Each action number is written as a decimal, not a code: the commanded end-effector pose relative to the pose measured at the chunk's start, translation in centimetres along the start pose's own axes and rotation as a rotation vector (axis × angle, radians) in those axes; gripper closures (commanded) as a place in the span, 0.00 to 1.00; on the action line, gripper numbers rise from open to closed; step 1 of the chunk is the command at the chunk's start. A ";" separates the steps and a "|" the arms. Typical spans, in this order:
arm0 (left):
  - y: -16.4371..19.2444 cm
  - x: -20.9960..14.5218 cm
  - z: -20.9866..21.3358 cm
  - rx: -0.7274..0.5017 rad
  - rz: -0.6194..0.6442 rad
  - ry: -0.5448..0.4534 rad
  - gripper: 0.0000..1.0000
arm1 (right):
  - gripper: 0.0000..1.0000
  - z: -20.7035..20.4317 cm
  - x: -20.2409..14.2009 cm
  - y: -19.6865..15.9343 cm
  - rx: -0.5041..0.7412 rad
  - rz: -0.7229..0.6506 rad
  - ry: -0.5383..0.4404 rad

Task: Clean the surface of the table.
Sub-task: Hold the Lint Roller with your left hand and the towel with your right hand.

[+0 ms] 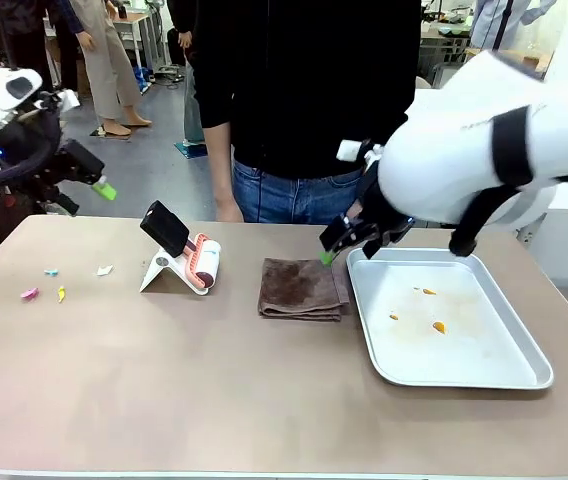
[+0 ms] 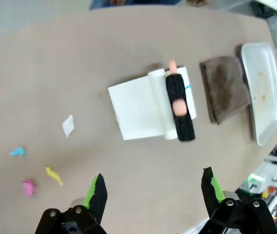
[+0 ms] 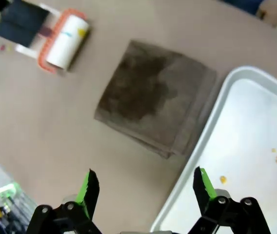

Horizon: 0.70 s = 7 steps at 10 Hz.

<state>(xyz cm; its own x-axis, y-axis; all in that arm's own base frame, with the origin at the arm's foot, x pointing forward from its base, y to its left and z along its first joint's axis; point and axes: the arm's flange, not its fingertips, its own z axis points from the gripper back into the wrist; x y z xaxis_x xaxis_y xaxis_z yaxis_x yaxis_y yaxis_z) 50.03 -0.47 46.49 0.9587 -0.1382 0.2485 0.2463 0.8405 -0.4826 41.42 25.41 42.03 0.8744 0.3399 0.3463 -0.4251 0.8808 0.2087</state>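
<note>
The taupe-brown table (image 1: 214, 400) carries several small scraps at its left: a pink one (image 1: 29, 294), a yellow one (image 1: 61, 293), a cyan one (image 1: 51, 271) and a white one (image 1: 104, 270). A folded brown cloth (image 1: 302, 288) lies mid-table. My left gripper (image 1: 86, 195) hangs open above the far-left edge; in its wrist view the gripper (image 2: 154, 192) stands high over the table (image 2: 80, 58), with the scraps (image 2: 54, 175) near its left finger. My right gripper (image 1: 347, 248) is open, empty, high above the gap between cloth (image 3: 155, 97) and tray.
A silver tray (image 1: 464, 375) with a few orange crumbs sits at the right, close beside the cloth. A lint roller (image 1: 204, 262) with a black handle rests on a white stand (image 1: 156, 272) left of the cloth. A person in a black top stands at the far edge.
</note>
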 end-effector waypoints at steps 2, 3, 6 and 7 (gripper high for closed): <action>-2.4 2.1 -1.5 -0.080 0.106 -0.022 0.00 | 0.00 -3.2 1.2 1.6 -0.030 -0.024 0.065; -3.6 2.8 -2.8 -0.091 0.120 -0.006 0.00 | 0.00 -4.0 1.0 1.9 -0.027 -0.025 0.081; -3.6 2.6 -3.1 -0.081 0.111 0.002 0.00 | 0.00 -2.0 0.4 0.8 -0.039 -0.054 0.005; -3.6 2.6 -3.1 -0.081 0.111 0.002 0.00 | 0.00 -4.0 0.3 1.3 -0.012 -0.014 0.078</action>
<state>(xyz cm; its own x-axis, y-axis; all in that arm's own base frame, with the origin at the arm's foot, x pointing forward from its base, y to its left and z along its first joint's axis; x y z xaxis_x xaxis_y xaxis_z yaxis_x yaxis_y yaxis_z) 52.39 -5.88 46.04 0.9809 -0.0326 0.1920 0.1386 0.8097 -0.5703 42.16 27.58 39.86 0.8954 0.3372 0.2908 -0.4018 0.8934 0.2012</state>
